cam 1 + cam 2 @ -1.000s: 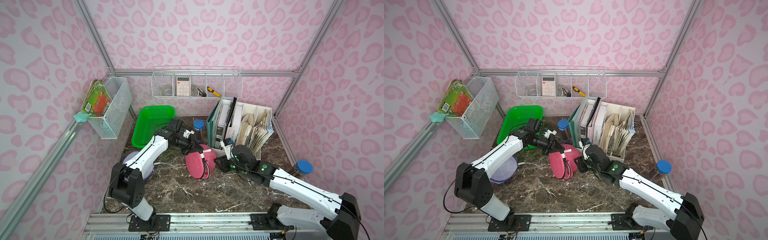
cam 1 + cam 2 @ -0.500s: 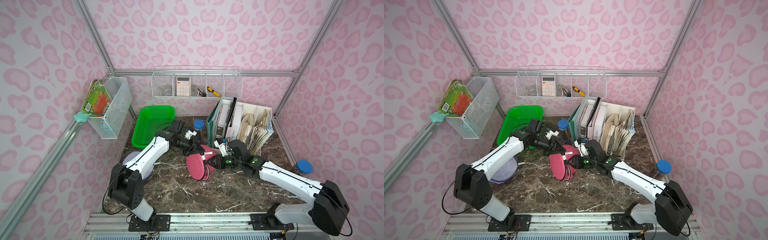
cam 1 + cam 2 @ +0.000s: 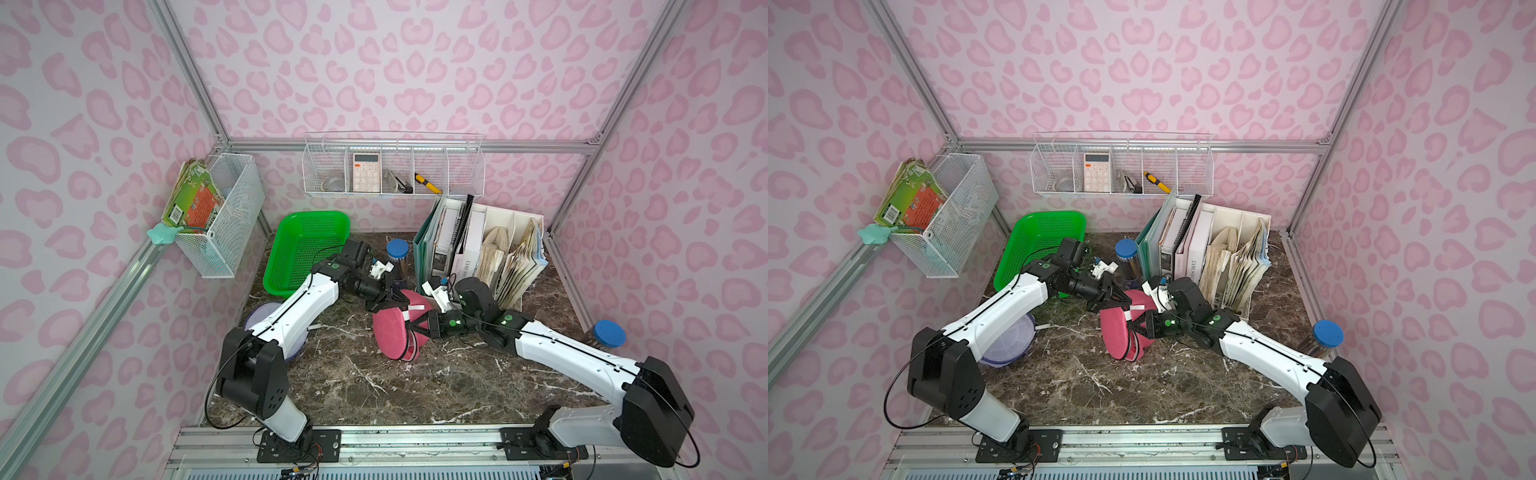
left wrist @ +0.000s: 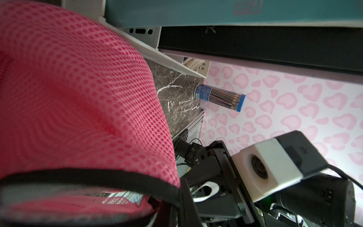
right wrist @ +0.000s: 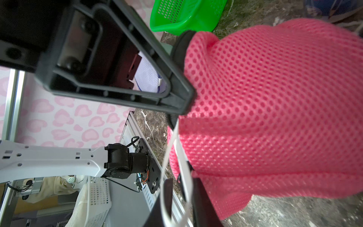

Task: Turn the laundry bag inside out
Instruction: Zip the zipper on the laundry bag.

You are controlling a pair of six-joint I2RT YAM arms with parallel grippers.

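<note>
laundry bag (image 3: 392, 338): pink mesh, bunched into an upright lump near the centre of the counter (image 3: 374, 395), low end on the marble. Black-trimmed rim (image 4: 94, 175) shows in the left wrist view. White strap (image 5: 167, 157) hangs loose off the bag.

Left claw (image 3: 384, 302): fully closed, pinching the bag at its 12 o'clock edge.

Right claw (image 3: 411, 326): in from 3 o'clock, jaws partly apart, straddling a fold of mesh. Both fingers (image 5: 172, 103) touch fabric; can't tell if it's actually clamped.

Around the bag:
- pencil tub (image 3: 397, 259) at 12
- file rack (image 3: 490, 249) at 1–2
- green basket (image 3: 305, 249) at 10
- pale mesh bag (image 3: 258, 318) at 9, partly under the left arm
</note>
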